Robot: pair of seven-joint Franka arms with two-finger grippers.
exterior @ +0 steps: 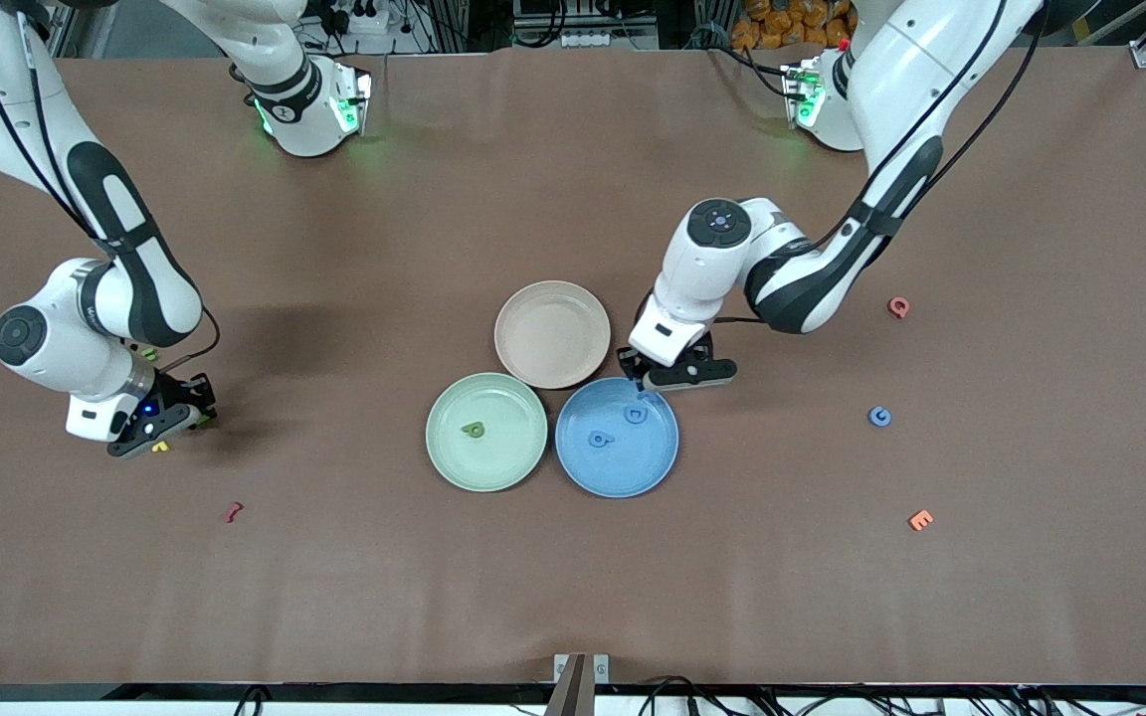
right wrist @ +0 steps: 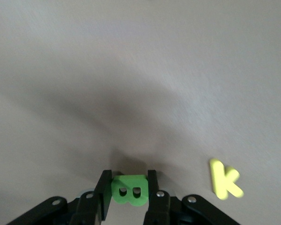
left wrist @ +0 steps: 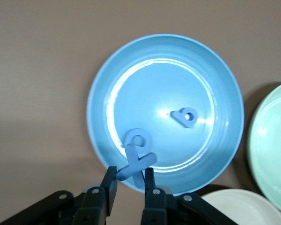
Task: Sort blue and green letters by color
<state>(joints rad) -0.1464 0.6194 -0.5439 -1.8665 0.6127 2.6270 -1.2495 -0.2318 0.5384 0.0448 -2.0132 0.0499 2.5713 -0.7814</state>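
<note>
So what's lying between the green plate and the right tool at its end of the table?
Bare table only, seen in the front view. The green plate holds one green letter; the right tool is shut on a green B.

Three plates — tan point(exterior: 552, 333), green point(exterior: 486, 431), blue point(exterior: 617, 437) — crowd mid-bench point(exterior: 573, 597) touching, the left arm point(exterior: 732, 273) beside them, while bench nearer the camera lies open.

Three plates cluster at frame centre: the upper plate point(exterior: 552, 333) above two set side by side. The D plate point(exterior: 617, 479), toward the left arm's end, holds D point(exterior: 636, 415) and P point(exterior: 600, 439); the third plate point(exterior: 486, 467) holds one letter point(exterior: 474, 430). The left gripper point(left wrist: 130, 171) clamps X point(left wrist: 136, 164) over the D plate's rim. The right gripper point(right wrist: 126, 176) pinches B point(right wrist: 129, 190) near K point(right wrist: 225, 179).
</note>
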